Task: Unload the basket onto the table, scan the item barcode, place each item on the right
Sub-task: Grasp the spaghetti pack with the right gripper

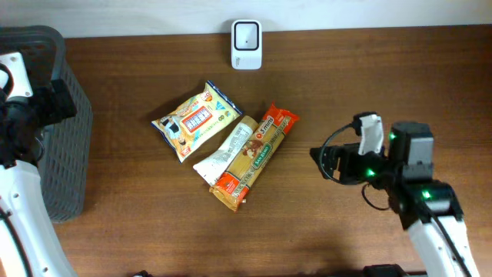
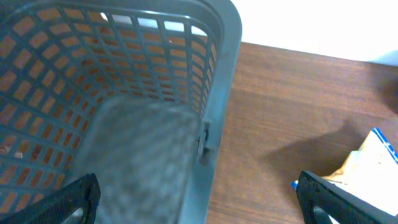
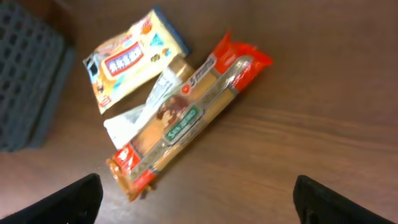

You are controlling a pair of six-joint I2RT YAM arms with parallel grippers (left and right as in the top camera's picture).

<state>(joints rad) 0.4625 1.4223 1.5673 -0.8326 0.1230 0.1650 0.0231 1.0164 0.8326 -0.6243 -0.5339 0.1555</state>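
Left gripper hangs over the basket rim, right gripper over bare table near the 3 packets; both sets of jaws gape wide apart.

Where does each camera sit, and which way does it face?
Overhead: above the table, looking down at basket, scanner, three packets; left arm, right arm show.
Left wrist: on its arm, looking into the basket; open jaws at bottom corners.
Right wrist: on its arm, facing the packets; open jaws likewise.
Shared: all three show the yellow packet.
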